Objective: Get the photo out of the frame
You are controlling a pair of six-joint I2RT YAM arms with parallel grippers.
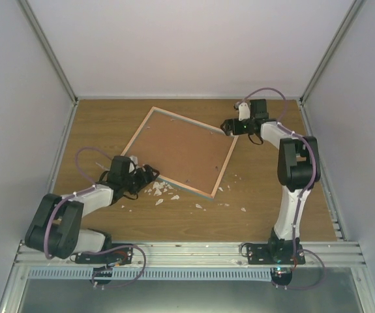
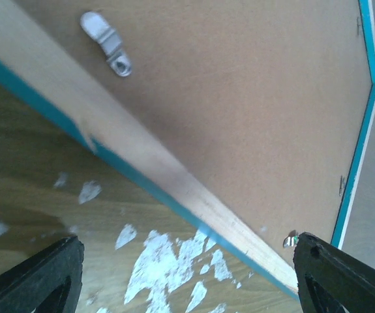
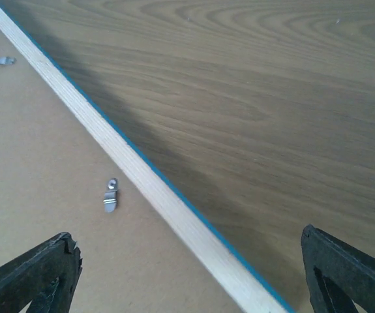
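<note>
We see the frame (image 1: 182, 151) lying face down and skewed on the wooden table (image 1: 272, 208), its brown fibreboard back and pale wood rim up, turquoise showing only along the edges. We cannot see the photo. Several small metal clips sit on the backing near the rim. The left gripper (image 1: 147, 175) hovers at the frame's near-left edge, jaws spread wide and grasping nothing. The right gripper (image 1: 227, 126) is at the far-right corner, jaws likewise released, the rim passing between them untouched. White scraps (image 1: 163, 190) litter the table just beside the near edge.
</note>
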